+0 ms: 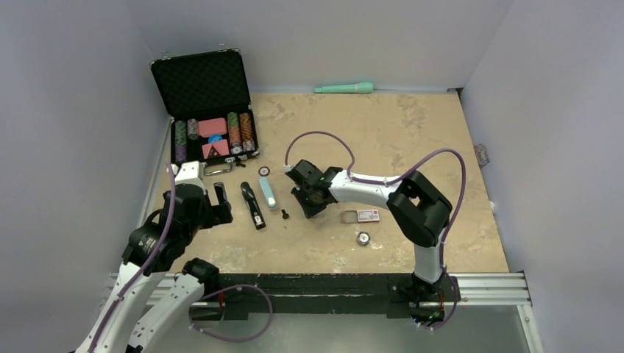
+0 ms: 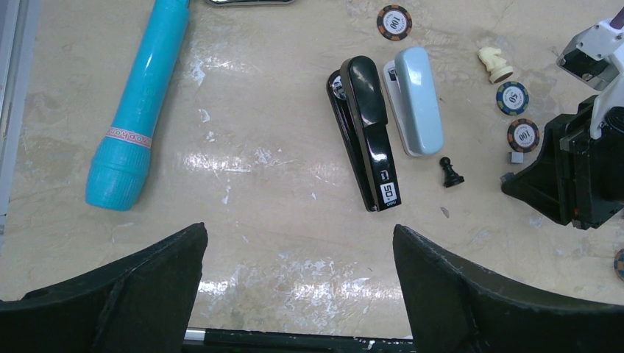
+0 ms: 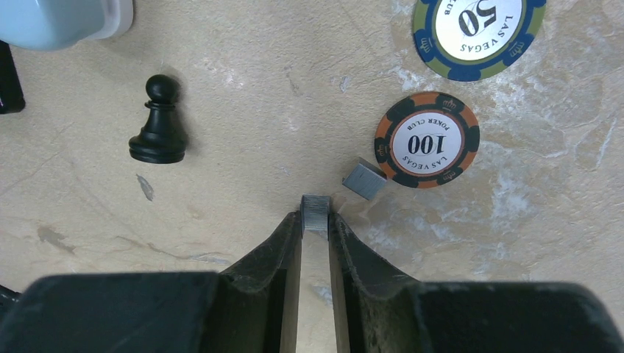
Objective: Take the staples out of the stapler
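A black stapler point(image 1: 252, 204) point(image 2: 368, 136) lies closed on the table beside a light blue stapler point(image 1: 266, 193) point(image 2: 418, 99). My right gripper point(image 3: 316, 220) point(image 1: 310, 197) is low over the table to their right, shut on a small grey strip of staples point(image 3: 316, 212) at its fingertips. A second staple piece point(image 3: 364, 181) lies loose against an orange 100 chip point(image 3: 427, 140). My left gripper point(image 2: 299, 243) point(image 1: 218, 202) is open and empty, on the near-left side of the black stapler.
A black pawn point(image 3: 158, 125) point(image 2: 450, 173), a white knight point(image 2: 495, 64) and a blue 50 chip point(image 3: 478, 29) lie around the right gripper. A teal cylinder point(image 2: 140, 103) lies left of the staplers. An open chip case point(image 1: 210, 110) stands at the back left. A small open box with a red-and-white label lies to the right.
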Controlling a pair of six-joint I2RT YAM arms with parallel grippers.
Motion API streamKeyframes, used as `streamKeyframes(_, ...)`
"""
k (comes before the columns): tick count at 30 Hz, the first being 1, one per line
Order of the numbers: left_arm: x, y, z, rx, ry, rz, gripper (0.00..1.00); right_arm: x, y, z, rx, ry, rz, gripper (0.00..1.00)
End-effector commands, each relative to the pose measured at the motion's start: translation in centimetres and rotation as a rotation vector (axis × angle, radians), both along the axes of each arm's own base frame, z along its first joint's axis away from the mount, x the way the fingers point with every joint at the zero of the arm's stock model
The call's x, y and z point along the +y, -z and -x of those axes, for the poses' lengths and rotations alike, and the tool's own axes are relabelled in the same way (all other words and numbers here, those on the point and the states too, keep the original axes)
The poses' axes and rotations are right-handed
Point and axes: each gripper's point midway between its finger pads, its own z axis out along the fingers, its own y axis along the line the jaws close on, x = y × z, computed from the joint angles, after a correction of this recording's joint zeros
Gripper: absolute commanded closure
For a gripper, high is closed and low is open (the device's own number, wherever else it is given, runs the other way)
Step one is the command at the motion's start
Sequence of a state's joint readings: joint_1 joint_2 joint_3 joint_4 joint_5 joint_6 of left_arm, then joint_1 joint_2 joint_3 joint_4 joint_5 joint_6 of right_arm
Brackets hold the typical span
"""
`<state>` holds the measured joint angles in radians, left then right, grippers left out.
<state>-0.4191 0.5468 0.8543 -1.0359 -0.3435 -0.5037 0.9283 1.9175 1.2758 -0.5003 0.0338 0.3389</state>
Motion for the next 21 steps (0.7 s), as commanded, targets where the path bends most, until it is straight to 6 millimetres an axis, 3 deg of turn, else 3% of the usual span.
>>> streamKeyframes(1,-0.1,-0.5,-0.5,-0.031,0.01,-0.001,0.0,-0.3,-0.4,0.7,0.012,-0.022,-0.006,0.81)
streamKeyframes(11,0.1,-0.5,-0.6,-0.025,-0.005,-0.009,0.0,0.5,-2.8,0.4,-0.003,-0.042,-0.049,0.84)
streamKeyframes(21,0.1,-0.3,-0.6,-0.017,-0.006,-0.014,0.0,2.4,-8.1,1.0,0.001,-0.069,-0.18,0.84)
